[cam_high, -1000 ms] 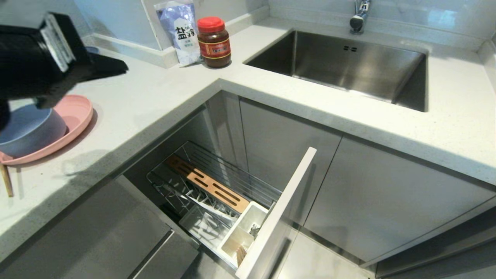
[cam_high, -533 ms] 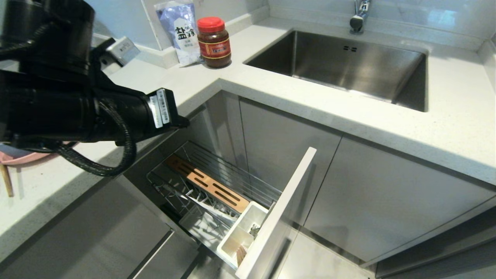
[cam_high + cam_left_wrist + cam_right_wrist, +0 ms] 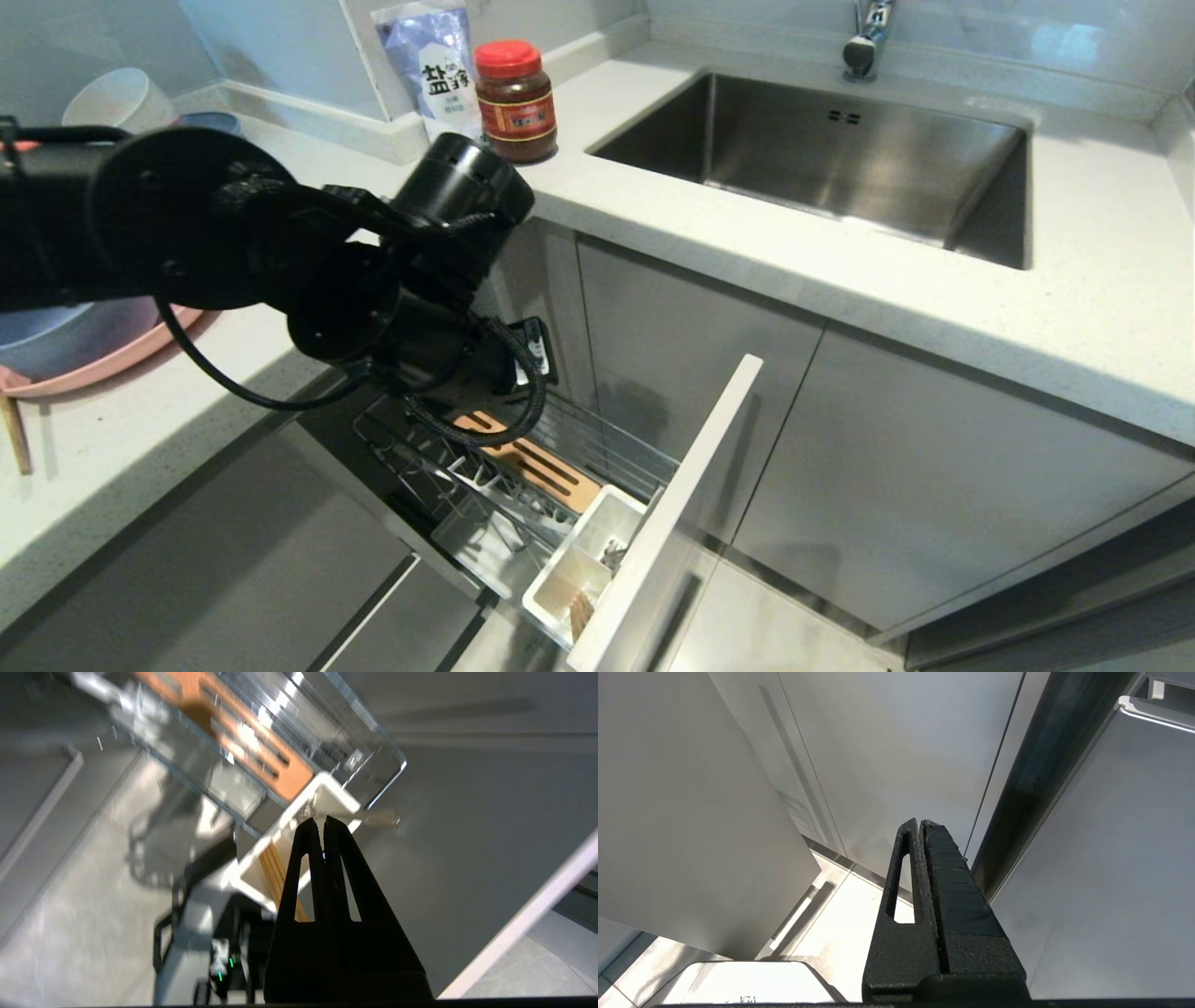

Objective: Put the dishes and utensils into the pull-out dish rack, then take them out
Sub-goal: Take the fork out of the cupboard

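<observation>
We hold our left gripper (image 3: 323, 823) above the dish rack (image 3: 523, 467), fingers pressed together, empty. Our right gripper (image 3: 920, 823), well apart from the rack, is likewise closed.

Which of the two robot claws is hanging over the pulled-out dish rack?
The left gripper, shut, hangs above the rack's white cutlery cup; the right gripper faces only cabinet doors.

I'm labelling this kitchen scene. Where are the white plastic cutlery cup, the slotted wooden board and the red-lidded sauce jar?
white plastic cutlery cup (image 3: 586, 551): head view, on its inner divider wall.
slotted wooden board (image 3: 546, 471): head view, on its bare top face.
red-lidded sauce jar (image 3: 516, 105): head view, on its label.
</observation>
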Robot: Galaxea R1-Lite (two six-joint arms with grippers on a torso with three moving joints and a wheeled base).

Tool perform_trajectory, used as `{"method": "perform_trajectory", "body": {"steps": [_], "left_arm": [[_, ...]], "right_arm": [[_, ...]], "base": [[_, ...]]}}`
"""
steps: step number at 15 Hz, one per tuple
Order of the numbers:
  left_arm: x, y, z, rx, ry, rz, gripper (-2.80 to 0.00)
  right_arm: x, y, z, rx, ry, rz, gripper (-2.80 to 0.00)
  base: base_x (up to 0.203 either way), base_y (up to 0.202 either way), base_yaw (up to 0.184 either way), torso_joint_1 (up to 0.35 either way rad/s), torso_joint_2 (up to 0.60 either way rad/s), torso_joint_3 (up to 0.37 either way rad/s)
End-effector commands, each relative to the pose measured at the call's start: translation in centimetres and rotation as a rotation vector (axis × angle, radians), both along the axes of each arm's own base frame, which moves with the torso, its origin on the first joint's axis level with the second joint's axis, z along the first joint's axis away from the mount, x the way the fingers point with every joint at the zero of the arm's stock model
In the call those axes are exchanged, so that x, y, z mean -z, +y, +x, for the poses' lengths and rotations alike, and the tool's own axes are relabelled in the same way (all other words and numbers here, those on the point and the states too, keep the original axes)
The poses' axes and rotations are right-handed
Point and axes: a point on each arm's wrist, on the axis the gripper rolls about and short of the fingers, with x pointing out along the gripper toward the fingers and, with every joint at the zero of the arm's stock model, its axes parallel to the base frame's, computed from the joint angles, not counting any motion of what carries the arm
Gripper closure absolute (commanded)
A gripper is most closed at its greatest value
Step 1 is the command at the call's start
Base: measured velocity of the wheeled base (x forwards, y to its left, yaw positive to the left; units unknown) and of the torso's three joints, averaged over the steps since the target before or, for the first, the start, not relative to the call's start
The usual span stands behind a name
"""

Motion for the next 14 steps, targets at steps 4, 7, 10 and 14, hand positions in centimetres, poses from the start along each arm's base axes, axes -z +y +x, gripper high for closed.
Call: {"method": "perform_trajectory", "body": {"steps": [4,7,10,14], "left_arm": [[4.1,-3.4,2.1,-0.033,0.110,0.019,0.00],[5.0,-4.9,2.4,-0.061,0.137,-0.034,0.00],[6.0,-6.1,2.9,-0.048,0.183,-0.104,0.00],[7.3,-7.1,3.8,-0.032,0.189,-0.124,0.00]], "right_arm": [[0.0,0.0,0.0,-0.001,-0.002,0.000,0.00],[0.0,0.0,0.0,-0.001,-0.003,0.000,0.00],[0.0,0.0,0.0,0.000,-0.002,0.000,0.00],[0.0,0.0,0.0,-0.001,-0.003,0.000,0.00]], "base": [[0.000,0.000,0.000,0.000,0.00,0.000],[0.000,0.000,0.000,0.000,0.00,0.000],[0.000,0.000,0.000,0.000,0.00,0.000],[0.000,0.000,0.000,0.000,0.00,0.000]]}}
